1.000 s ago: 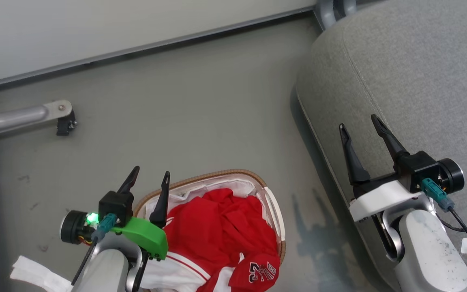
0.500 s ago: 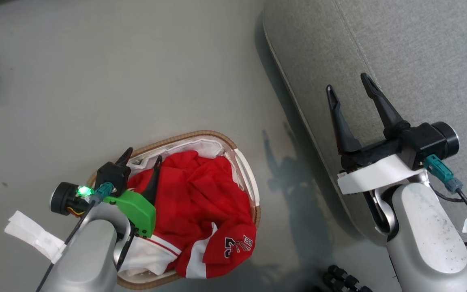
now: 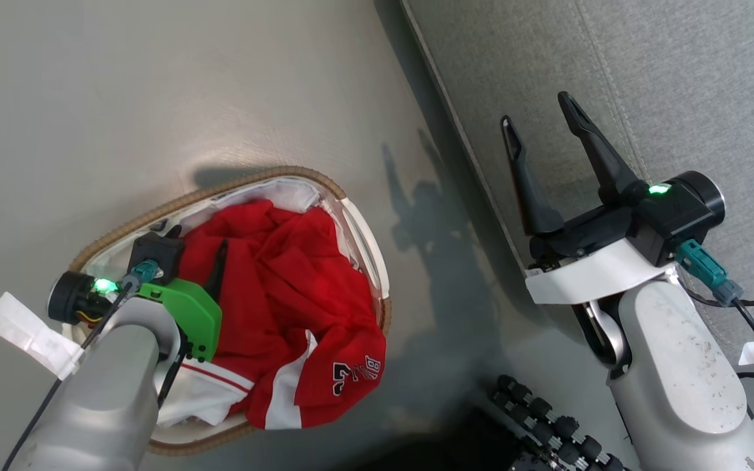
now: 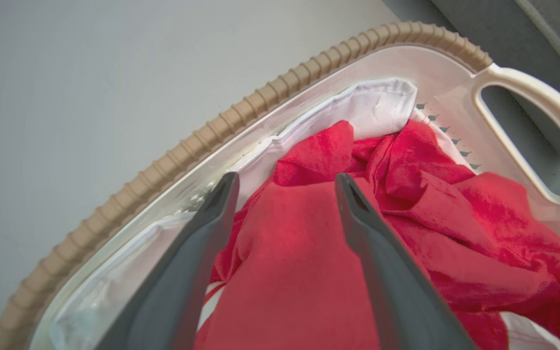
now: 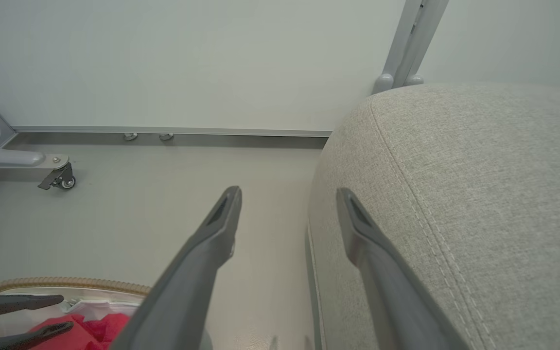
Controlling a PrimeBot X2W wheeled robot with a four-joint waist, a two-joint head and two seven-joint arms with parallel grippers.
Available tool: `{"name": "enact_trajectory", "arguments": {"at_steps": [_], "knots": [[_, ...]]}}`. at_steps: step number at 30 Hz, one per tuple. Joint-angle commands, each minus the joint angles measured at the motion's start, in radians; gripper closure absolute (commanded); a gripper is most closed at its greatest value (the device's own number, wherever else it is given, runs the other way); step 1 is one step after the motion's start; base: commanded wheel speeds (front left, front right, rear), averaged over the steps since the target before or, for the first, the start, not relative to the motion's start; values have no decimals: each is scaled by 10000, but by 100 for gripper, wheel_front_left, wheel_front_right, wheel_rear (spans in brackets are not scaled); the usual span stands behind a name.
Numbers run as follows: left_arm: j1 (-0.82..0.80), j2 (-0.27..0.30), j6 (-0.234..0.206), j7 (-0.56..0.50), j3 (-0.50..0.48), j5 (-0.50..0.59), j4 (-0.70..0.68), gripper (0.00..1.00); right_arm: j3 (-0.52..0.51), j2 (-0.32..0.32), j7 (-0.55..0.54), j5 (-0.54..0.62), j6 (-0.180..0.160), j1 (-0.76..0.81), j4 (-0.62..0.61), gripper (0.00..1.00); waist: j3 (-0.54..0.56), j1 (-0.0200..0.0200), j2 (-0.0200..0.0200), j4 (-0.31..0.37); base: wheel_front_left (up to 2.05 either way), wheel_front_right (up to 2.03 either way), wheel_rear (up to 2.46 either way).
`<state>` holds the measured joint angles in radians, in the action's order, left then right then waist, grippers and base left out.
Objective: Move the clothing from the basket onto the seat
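- Two things have changed over the last second. The head camera has tipped down, so the whole scene has slid across its view. Measured against the basket (image 3: pixel 252 175) itself, the left gripper (image 3: pixel 197 237) has gone from above its 9 o'clock edge to down inside it.
- That claw's two fingers stand apart, with a fold of the clothing (image 3: pixel 285 281) between them in the left wrist view. Nothing is clamped yet.
- We judge this to be the reach before the first grab. The red heap lies in the basket, partly over its rim, at 8 o'clock in the head view, and none of it is on the seat (image 3: pixel 612 65) at 1 to 3 o'clock.
- The right gripper (image 3: pixel 535 109) has kept its place over the seat's edge, fingers apart and holding nothing.
- Hidden: we cannot tell whether the left fingertips touch cloth or hover just above it. In the head view the claw's own body and green mount (image 3: pixel 184 314) cover most of them.
- The left forearm (image 3: pixel 102 392) covers the basket's 7 o'clock end. The heap hides the basket's floor and most of the white liner (image 4: pixel 382 102), so we cannot count the garments. The "BULLS 23" lettering (image 3: pixel 354 374) marks one out.
- Cut off: the seat runs out of frame at 12 and 3 o'clock. We cannot identify a dark ribbed object (image 3: pixel 547 418) at 5 o'clock.
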<state>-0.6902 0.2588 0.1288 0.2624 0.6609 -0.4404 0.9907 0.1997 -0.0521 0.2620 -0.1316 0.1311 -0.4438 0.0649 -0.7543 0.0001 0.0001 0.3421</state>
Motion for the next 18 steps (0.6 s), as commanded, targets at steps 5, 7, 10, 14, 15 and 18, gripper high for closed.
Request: {"name": "enact_trajectory", "arguments": {"at_steps": [5, 7, 10, 14, 15, 18], "knots": [[-513, 210, 31, -152, 707, -689, 475, 0, 90, 3, 45, -81, -6, -143, -72, 0, -584, -1, -1, 173, 0, 0, 0], [-585, 235, 31, -345, 965, -1010, 621, 0, 102, 2, 45, -92, -6, -155, -59, 0, -654, -1, -1, 163, 0, 0, 0], [-659, 261, 31, -698, 1330, -1542, 722, 0, 114, 2, 45, -100, -6, -156, -49, 0, -722, -1, -1, 132, 0, 0, 0], [-567, 332, 31, -1216, 1899, -2189, 637, 0, 146, 2, 45, -138, -6, -205, -9, 0, -746, -1, -1, 102, 0, 0, 0], [-482, 343, 31, -1410, 2029, -2381, 607, 0, 150, 1, 45, -142, -6, -216, 1, 0, -741, -1, -1, 94, 0, 0, 0], [-297, 447, 31, -1912, 2480, -3003, 362, 14, 179, -1, 45, -170, -6, -227, 47, 0, -674, -1, -1, 71, 0, 0, 0]]}}
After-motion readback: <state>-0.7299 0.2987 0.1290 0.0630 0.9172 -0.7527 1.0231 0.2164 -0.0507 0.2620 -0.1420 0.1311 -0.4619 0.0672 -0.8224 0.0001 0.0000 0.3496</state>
